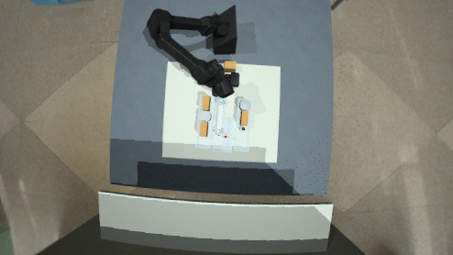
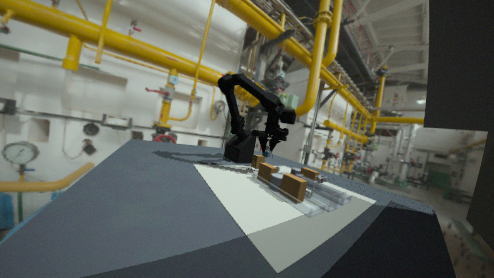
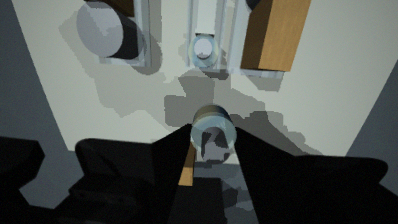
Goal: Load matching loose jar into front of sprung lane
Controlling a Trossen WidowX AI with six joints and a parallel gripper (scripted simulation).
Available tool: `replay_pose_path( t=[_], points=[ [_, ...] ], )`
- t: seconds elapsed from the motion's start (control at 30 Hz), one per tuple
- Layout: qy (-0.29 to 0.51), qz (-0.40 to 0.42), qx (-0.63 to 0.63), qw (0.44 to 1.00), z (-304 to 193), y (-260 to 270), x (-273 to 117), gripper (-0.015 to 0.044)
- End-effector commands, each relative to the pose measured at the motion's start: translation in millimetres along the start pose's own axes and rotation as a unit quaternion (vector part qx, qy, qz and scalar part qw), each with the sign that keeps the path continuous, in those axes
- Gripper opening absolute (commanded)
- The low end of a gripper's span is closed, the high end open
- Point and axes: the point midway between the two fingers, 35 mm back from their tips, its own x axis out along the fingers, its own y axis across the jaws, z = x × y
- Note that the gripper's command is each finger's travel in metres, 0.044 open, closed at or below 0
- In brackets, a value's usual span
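Observation:
My gripper (image 3: 212, 129) (image 2: 268, 151) is shut on a small round jar (image 3: 214, 136) with a clear, pale blue top and a darker, brownish side. It holds the jar upright above the white mat, in front of the lanes. The sprung lane (image 3: 189, 30) is the clear middle one. The jar in it (image 3: 203, 49) (image 1: 222, 101) stands at its front end, with a pale round top and a clear bluish rim. A red spot (image 1: 225, 137) shows toward the lane's rear. The pusher plate is too small to make out. In the top view the arm hides the fingertips and the held jar.
Clear side lanes flank the middle one. One holds two orange blocks (image 1: 206, 103) (image 1: 204, 129) and a pale jar (image 1: 204, 116); the other holds a pale jar (image 1: 245, 105) (image 3: 100, 30) and an orange block (image 1: 244, 117). A loose orange block (image 1: 230, 66) (image 2: 258, 161) (image 3: 186, 172) stands near the arm's base.

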Motion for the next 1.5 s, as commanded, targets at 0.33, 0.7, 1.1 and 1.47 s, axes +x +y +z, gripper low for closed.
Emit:
replay_pose_path(
  t=[0.33,0.7,1.1,1.47],
  points=[
    [-0.001,-0.003,0.012,1.0,30.7,15.5,33.3,0.0],
    [-0.001,-0.003,0.012,1.0,30.7,15.0,57.1,0.0],
    [-0.001,-0.003,0.012,1.0,35.2,15.0,57.3,0.0],
    [-0.002,-0.003,0.012,1.0,40.3,15.0,57.6,0.0]
  ],
)
